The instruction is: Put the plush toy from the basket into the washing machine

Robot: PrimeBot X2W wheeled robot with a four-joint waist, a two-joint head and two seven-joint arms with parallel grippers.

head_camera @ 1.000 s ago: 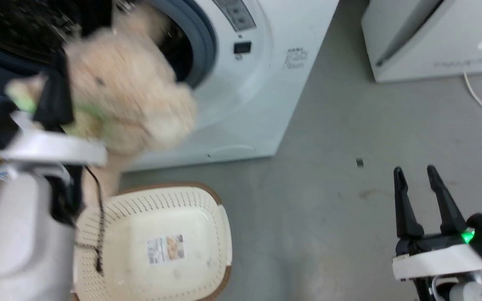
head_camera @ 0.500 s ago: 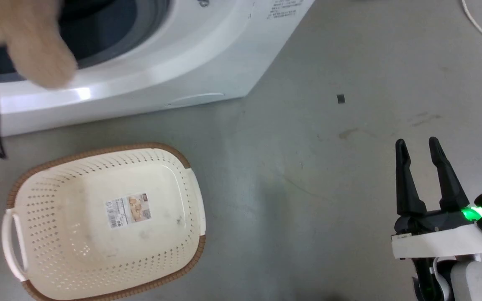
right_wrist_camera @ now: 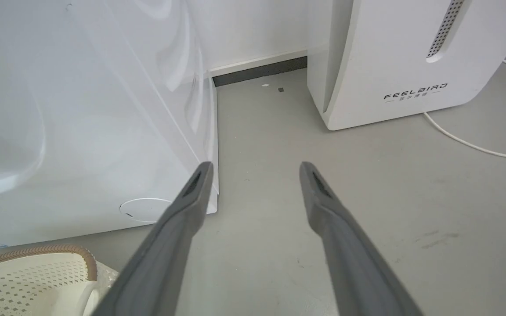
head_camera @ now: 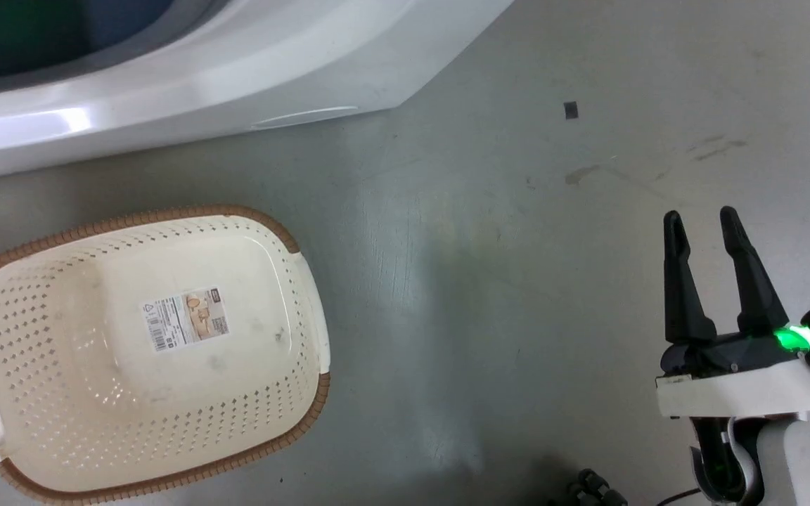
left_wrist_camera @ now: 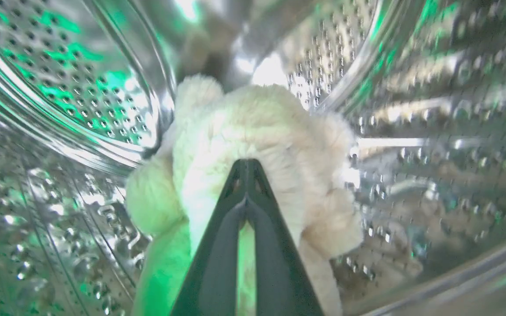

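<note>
Left wrist view, plush toy: the plush toy (left_wrist_camera: 253, 145) is inside the steel drum (left_wrist_camera: 81, 79), cream fur lit green at its lower edge, apparently resting against the drum wall.
Left gripper: the left gripper (left_wrist_camera: 245, 169) has its two dark fingers closed until the tips meet, with fur pinched between them. I judge that it is holding the toy.
Step in hand: delivery. The toy is past the porthole but not yet let go.
Next move: I need to spread the fingers so the fur drops free, then draw the arm straight back out without dragging the toy along or catching the gasket.
Washing machine: in the head view its white front (head_camera: 166, 105) crosses the top left, with a dark sliver of the opening above it.
Basket: the basket (head_camera: 131, 218) sits on the floor (head_camera: 482, 281) just in front of the washer, with nothing in it but the sticker (head_camera: 185, 318) on its bottom.
Right gripper: the right gripper (head_camera: 704, 225) hovers over bare floor well apart from the basket, fingers spread and holding nothing.
Beyond: the FEELBIRD appliance (right_wrist_camera: 389, 57) and a white cable (right_wrist_camera: 468, 147) are off to the side.
Change: half a second ago the toy was at the porthole's lip in the head view, and a second ago it hung above the basket. The head camera has tipped down since then, while the right gripper's spread is the same.
</note>
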